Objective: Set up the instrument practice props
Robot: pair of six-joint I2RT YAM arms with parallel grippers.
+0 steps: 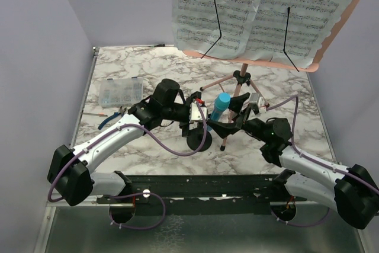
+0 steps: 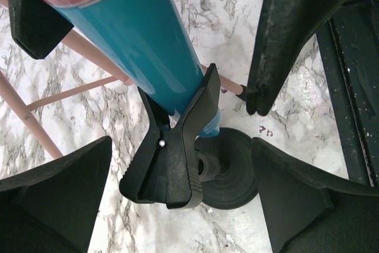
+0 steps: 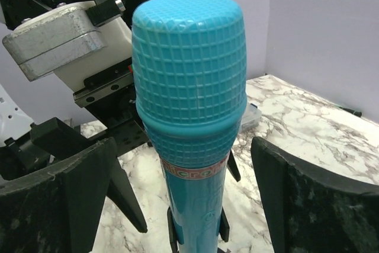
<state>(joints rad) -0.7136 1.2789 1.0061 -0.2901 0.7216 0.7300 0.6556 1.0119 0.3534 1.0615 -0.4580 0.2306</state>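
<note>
The blue toy microphone (image 1: 221, 106) stands upright in the clip (image 2: 177, 146) of the small black mic stand, whose round base (image 1: 198, 141) rests on the marble table. My left gripper (image 1: 198, 121) is open, with its fingers (image 2: 53, 194) on either side of the clip and base, not touching them. My right gripper (image 1: 230, 119) is open, with its fingers (image 3: 320, 205) on either side of the microphone body (image 3: 195, 205) and a gap on each side. The pink music stand (image 1: 240, 78) stands behind on its tripod legs and holds the white sheet-music pages (image 1: 266, 10).
A clear plastic compartment box (image 1: 121, 92) sits at the back left. A blue-handled tool (image 1: 111, 117) lies near my left arm. One pink tripod leg (image 1: 228, 137) reaches the table close to the mic stand base. Walls close in on both sides.
</note>
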